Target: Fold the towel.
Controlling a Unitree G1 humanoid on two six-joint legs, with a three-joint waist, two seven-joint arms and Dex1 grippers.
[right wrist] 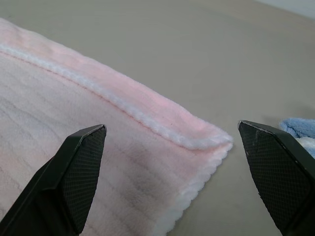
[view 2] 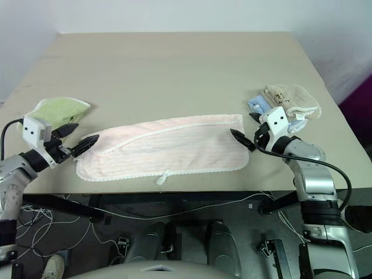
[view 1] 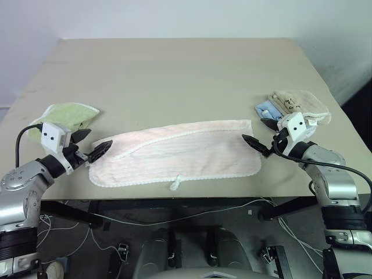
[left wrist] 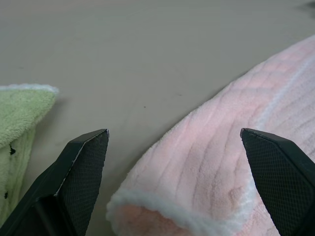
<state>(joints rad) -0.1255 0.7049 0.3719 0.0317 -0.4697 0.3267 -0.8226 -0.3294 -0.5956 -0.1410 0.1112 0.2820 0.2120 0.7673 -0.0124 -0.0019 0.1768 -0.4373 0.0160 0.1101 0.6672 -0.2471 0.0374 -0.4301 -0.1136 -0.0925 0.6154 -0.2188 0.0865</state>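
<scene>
A pale pink terry towel (view 1: 180, 154) lies flat near the front edge of a beige table (view 1: 174, 75), already folded once, its long axis running left to right. The left gripper (view 1: 88, 145) hovers just off its left end, fingers spread apart and empty. The right gripper (view 1: 263, 135) hovers just off its right end, equally near, also spread and empty. The cloth is soft and ribbed, with white scalloped trim and a small tag (view 1: 176, 183) at its near edge.

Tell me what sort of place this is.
Probably a robot test lab, not a home: a plain tan table against bare walls, loose cables on the floor beneath it, and the pink towel laid out with folded cloths set aside.
</scene>
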